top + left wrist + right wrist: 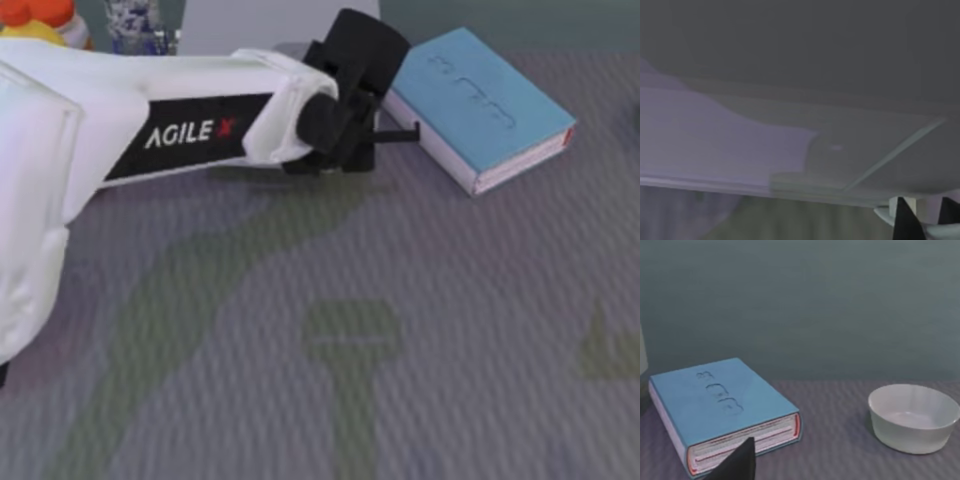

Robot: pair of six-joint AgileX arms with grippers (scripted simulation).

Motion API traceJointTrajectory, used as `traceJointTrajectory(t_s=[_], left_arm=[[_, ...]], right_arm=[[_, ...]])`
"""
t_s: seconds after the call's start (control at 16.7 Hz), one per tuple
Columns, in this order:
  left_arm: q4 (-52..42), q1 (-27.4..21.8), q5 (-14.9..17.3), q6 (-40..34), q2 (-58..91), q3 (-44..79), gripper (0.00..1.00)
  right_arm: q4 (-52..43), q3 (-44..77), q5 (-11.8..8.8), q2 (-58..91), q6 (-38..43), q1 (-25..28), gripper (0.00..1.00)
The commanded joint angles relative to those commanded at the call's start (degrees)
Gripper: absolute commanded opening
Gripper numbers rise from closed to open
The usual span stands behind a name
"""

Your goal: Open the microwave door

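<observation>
White casing of the left arm (150,130), marked AGILEX, fills the upper left of the top view and reaches toward the far edge of the table (400,350). Its black left end effector (385,133) sits at the arm's tip, with a thin dark finger pointing toward the light-blue hardcover book (480,105), which lies just beside it on the right. Whether this end effector is released or clenched cannot be told. Behind the end effector, a pale grey box, the microwave (280,25), shows at the far edge, mostly covered by the arm. Small coloured objects (60,25) stand further left of it.

Left wrist view: a flat grey panel, apparently the microwave door (815,75), fills the picture at very close range; a pale purple surface (705,140) lies below it. Dark fingertips (905,222) show at the picture's edge.

Right wrist view: one dark fingertip (740,462) of the right end effector shows; its state cannot be told. Ahead lie the book (720,405) and, well apart, a white bowl (912,417).
</observation>
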Motion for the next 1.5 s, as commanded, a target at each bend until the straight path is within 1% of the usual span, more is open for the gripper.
traceJointTrajectory(t_s=[0.18,1.5], left_arm=[[0.87,0.21,0.54,1.21,-0.82,-1.68,0.00],[0.87,0.21,0.54,1.21,-0.82,-1.68,0.00]], right_arm=[[0.00,0.00,0.00,0.00,0.00,0.00,1.00],[0.00,0.00,0.00,0.00,0.00,0.00,1.00]])
